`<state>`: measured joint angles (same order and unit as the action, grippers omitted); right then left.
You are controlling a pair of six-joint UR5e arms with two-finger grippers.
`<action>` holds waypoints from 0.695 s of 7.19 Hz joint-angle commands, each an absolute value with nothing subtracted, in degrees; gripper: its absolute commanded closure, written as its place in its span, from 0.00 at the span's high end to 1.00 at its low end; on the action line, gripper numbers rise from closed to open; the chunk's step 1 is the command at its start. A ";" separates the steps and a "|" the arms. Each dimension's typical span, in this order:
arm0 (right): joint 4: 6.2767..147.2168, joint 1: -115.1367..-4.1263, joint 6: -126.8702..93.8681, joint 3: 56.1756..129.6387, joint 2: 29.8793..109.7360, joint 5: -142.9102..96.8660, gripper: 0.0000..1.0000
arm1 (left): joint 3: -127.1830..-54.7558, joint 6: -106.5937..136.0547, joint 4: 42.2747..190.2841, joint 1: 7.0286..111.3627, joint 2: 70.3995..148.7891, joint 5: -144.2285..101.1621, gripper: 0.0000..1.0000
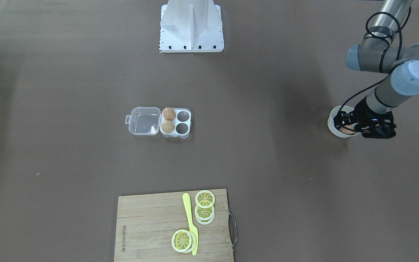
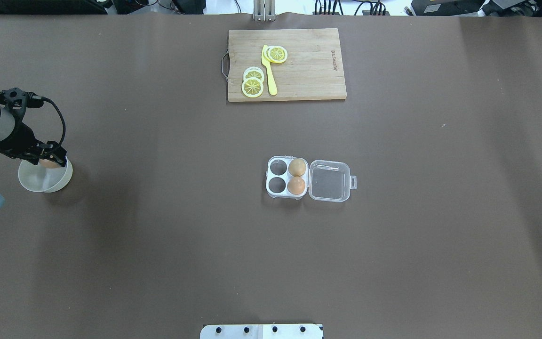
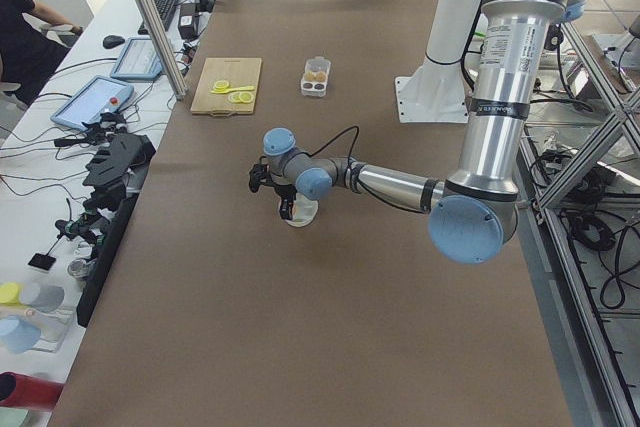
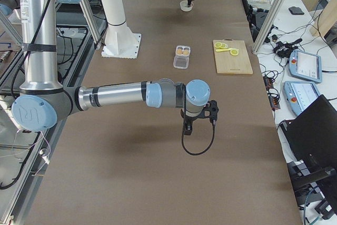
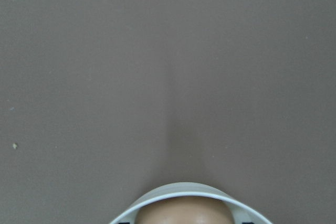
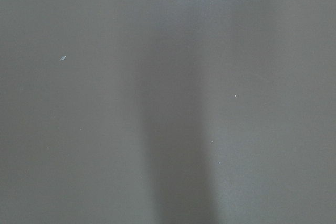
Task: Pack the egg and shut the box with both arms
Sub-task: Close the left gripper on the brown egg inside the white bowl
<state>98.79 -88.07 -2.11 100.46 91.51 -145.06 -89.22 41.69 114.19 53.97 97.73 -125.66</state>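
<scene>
The egg point(image 2: 49, 164), reddish-brown, lies in an off-white bowl point(image 2: 45, 182) at the table's left end. My left gripper point(image 2: 47, 157) reaches down into that bowl with its fingers either side of the egg point(image 5: 184, 214); I cannot tell if they press on it. The box point(image 2: 286, 177), a clear four-cell case, sits mid-table with its lid point(image 2: 330, 181) swung open flat. It holds a brown egg point(image 2: 296, 185) and a paler tan egg point(image 2: 297, 167); two cells are bare. My right gripper point(image 4: 189, 125) shows only in the exterior right view, hovering over bare table; whether it is open or shut I cannot tell.
A wooden cutting board point(image 2: 308, 70) with lemon slices point(image 2: 252, 87) and a yellow knife point(image 2: 269, 70) lies at the far edge. The white robot base point(image 1: 191, 29) stands on the near side. A person point(image 3: 15, 17) sits beyond the table's edge.
</scene>
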 commanded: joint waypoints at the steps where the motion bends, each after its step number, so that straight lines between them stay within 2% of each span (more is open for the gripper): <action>1: 98.79 -88.07 -2.11 100.37 91.49 -145.02 1.00 | -89.38 41.66 114.34 53.96 97.73 -123.59 0.58; 2: 98.88 -88.07 -2.11 100.37 91.58 -145.11 1.00 | -89.38 41.57 114.43 53.96 97.73 -123.31 0.55; 5: 98.88 -88.07 -2.11 100.46 91.49 -145.11 1.00 | -89.73 41.57 114.70 53.96 97.39 -123.31 0.54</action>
<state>98.87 -88.07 -2.11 100.38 91.51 -145.04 -89.54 41.58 114.66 53.97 97.59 -123.30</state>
